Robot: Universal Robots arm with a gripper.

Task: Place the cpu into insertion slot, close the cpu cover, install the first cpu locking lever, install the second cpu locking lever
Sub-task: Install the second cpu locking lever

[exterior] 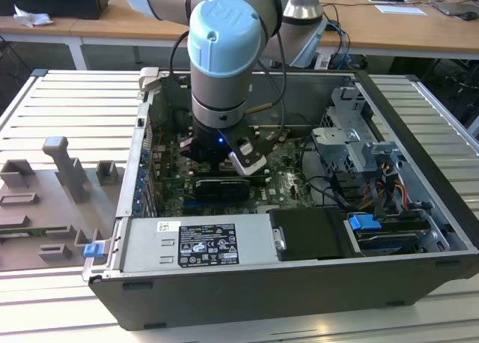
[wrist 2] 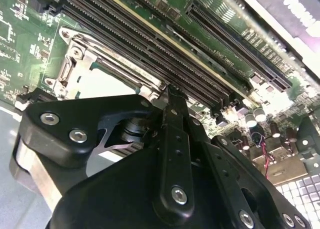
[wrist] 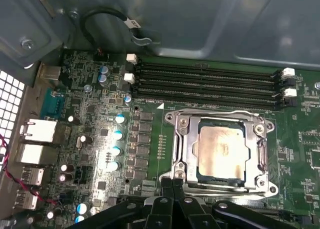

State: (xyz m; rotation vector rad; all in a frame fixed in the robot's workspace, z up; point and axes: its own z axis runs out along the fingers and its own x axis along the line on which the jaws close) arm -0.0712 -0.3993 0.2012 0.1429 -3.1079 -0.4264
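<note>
**CPU seated under its cover, gripper working at the socket's edge**

The cpu (wrist: 221,150) is sitting flat in the insertion slot (wrist: 200,175), its silvery top showing through the window of the cpu cover (wrist: 184,144), which is lying down over it. In the first wrist view the gripper (wrist: 172,180) is pressing in at the near edge of the socket frame with its fingers (wrist: 165,186) drawn together, nothing visibly between them; whether a locking lever is under the tips I cannot tell.

The chip is looking light, rigid and fragile, best held by its edges only. The cover is thin stiff sheet metal, likely springy at its hinge, and best pushed on its frame rather than over the window.

The motherboard (wrist: 90,139) is lying inside an open computer case (exterior: 419,133) with memory slots (wrist: 205,84) just beyond the socket. The case is resting on a slatted metal table (exterior: 67,111), with wooden desks (exterior: 389,28) standing behind.
</note>
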